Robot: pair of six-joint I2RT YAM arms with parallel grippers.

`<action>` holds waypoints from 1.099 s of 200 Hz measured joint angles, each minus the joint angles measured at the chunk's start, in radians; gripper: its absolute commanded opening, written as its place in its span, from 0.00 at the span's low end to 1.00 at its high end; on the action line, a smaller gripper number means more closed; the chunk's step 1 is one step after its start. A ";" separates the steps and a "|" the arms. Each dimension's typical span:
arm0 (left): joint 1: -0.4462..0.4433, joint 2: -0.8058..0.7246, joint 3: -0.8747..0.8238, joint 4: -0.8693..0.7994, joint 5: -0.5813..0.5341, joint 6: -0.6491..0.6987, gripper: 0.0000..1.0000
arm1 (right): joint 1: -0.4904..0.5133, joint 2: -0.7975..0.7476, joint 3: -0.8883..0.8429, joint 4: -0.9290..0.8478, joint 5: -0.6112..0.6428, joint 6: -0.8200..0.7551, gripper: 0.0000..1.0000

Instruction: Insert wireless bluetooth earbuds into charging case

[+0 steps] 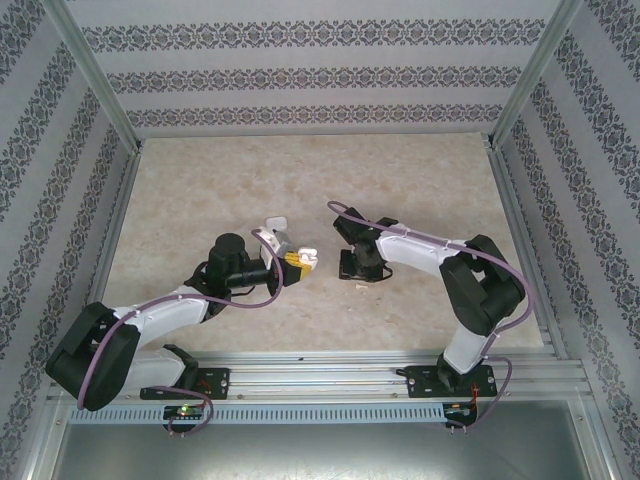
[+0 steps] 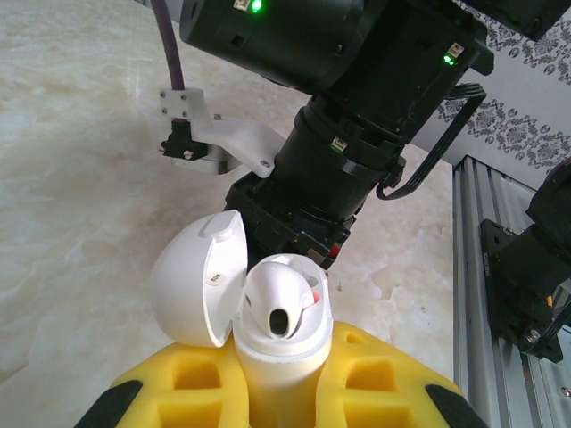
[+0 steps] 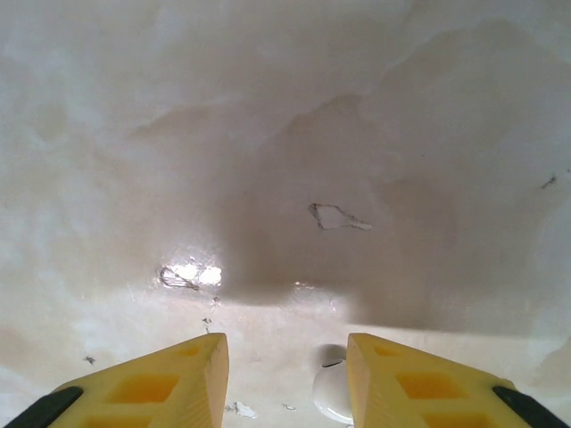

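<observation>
Pale marbled desk (image 1: 400,180) below, left pincer (image 2: 281,379) clamped on open white rounded plastic charging case (image 2: 201,285), right pincer (image 3: 285,374) part-open, empty, tiny white plastic earbud (image 2: 281,308) seated inside case, second white earbud (image 3: 332,392) on desk beneath right tips.

1. Between the fingers of my left end effector (image 2: 285,355), the charging case (image 2: 277,370) is cut off by the picture's bottom edge, its lower body buried between the yellow pads.
2. The seated earbud (image 2: 281,303) shows me just its rounded top; the rest sits down in the case.
3. Between the fingers of my right end effector (image 3: 285,343), hard against one of them, the loose earbud (image 3: 332,394) is clipped by the bottom edge and partly tucked behind that finger, so I cannot tell how it lies.
4. From above, the white case (image 1: 277,225) in my left end effector is too small for me to tell whether it is open.
</observation>
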State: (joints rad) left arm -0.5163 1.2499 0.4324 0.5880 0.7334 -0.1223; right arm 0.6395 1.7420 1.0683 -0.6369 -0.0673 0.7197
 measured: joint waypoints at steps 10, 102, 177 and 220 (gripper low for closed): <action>0.000 0.000 0.000 0.000 0.000 0.000 0.00 | 0.000 0.006 0.003 -0.011 0.000 -0.019 0.40; 0.000 -0.017 0.000 -0.006 0.000 0.000 0.00 | 0.000 0.026 0.001 -0.069 -0.023 -0.072 0.42; 0.000 -0.048 0.000 -0.013 0.000 -0.001 0.00 | 0.000 0.019 -0.013 -0.075 -0.072 -0.061 0.41; 0.000 -0.066 0.000 -0.025 0.000 -0.001 0.00 | 0.000 0.006 -0.006 -0.121 -0.050 -0.038 0.40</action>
State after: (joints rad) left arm -0.5159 1.1843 0.4324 0.5632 0.7330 -0.1230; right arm 0.6395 1.7485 1.0626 -0.7578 -0.1177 0.6819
